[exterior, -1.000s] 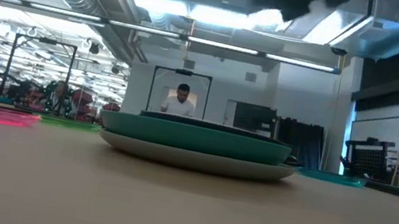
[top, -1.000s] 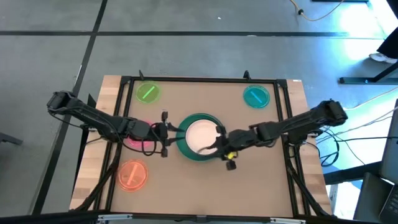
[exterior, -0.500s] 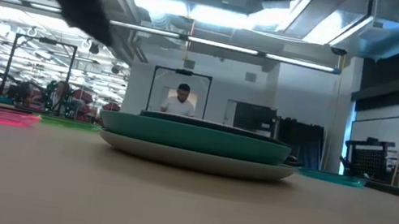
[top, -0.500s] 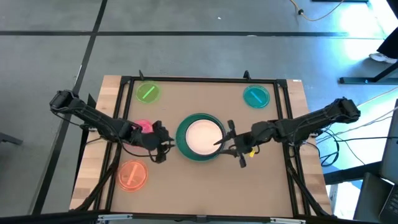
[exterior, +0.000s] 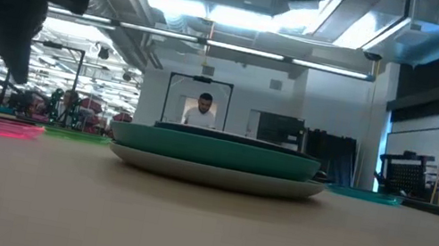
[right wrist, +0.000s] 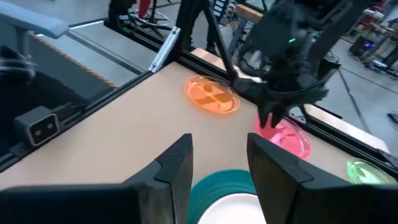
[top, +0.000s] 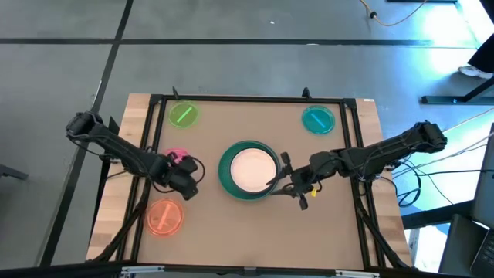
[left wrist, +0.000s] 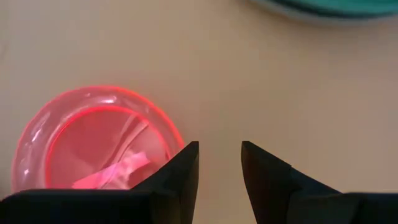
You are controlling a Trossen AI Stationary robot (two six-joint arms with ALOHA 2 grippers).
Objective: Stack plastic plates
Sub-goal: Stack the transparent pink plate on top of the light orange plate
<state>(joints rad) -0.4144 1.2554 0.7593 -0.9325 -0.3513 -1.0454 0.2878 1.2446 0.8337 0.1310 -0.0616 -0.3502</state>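
A stack of larger plates (top: 248, 170) rests on the table's middle, a cream plate on top inside a teal-green rim; the low view shows the stack (exterior: 218, 155) with a pale plate at its bottom. Small translucent plates lie flat around it: green (top: 183, 116), teal (top: 317, 119), orange (top: 164, 218), and pink (top: 177, 157), which my left arm partly covers. My left gripper (top: 187, 188) hangs open above the table beside the pink plate (left wrist: 93, 149), touching nothing. My right gripper (top: 279, 179) is part open above the stack's right edge (right wrist: 230, 190).
A black frame (top: 255, 99) borders the brown table top. Bare table lies along the near edge and between the small plates. In the low view a person (exterior: 202, 111) stands far off in the room behind.
My left gripper has drawn away from the stack's left edge toward the table's near-left, ending beside the pink plate, and has come down into the low view. My right gripper has pulled back over the stack to its right edge, the fingertips still above it. The plates have stayed put.
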